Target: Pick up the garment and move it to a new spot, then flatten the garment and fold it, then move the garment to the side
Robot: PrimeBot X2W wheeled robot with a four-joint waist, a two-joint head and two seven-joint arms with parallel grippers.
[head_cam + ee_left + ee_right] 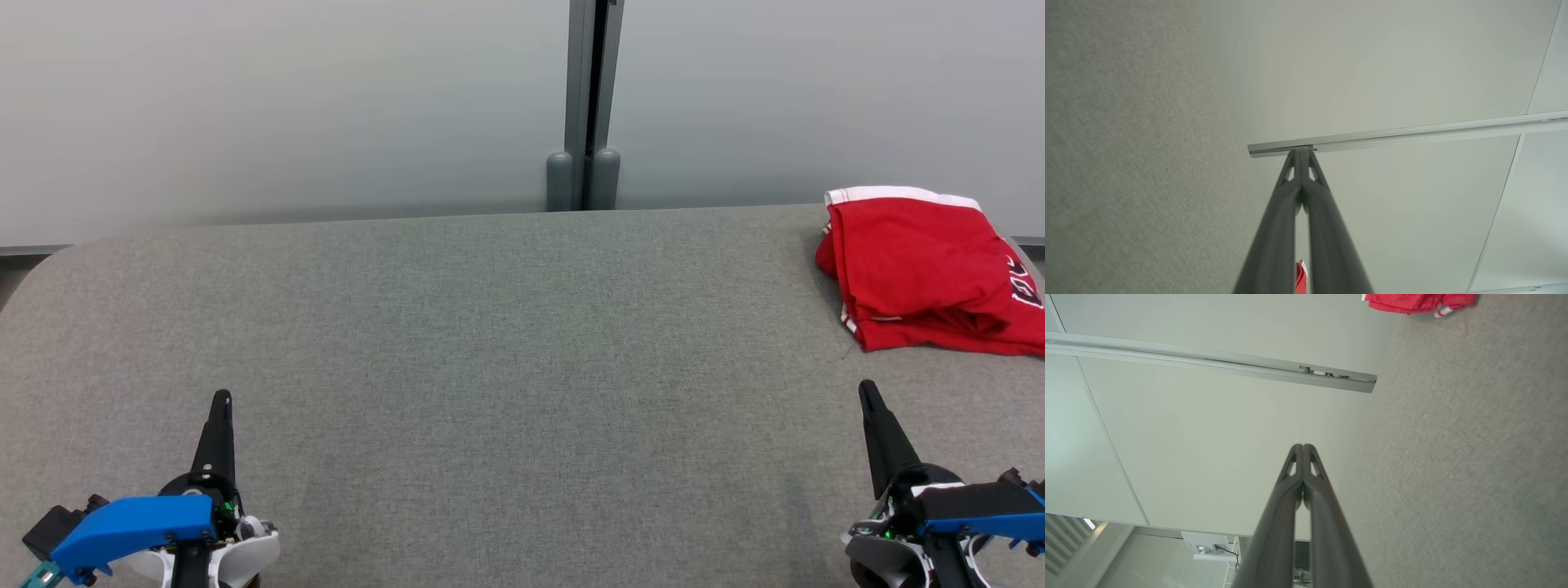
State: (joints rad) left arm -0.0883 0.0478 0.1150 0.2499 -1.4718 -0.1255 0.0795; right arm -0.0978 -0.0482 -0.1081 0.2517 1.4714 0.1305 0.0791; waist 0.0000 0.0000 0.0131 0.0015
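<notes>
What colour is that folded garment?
The folded cloth garment is red with white trim; clearest in head view.

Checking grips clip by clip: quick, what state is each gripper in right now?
Left gripper: closed, holding nothing.
Right gripper: closed, holding nothing; the red garment lies apart from it.

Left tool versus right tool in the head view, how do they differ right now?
The left tool sits at the lower left, far from the red garment; the right tool sits at the lower right, just short of it. The left tool's fingers point almost straight up the picture; the right tool's lean toward the left. Both are shut, hold nothing, and show dark fingers against the grey surface.
</notes>
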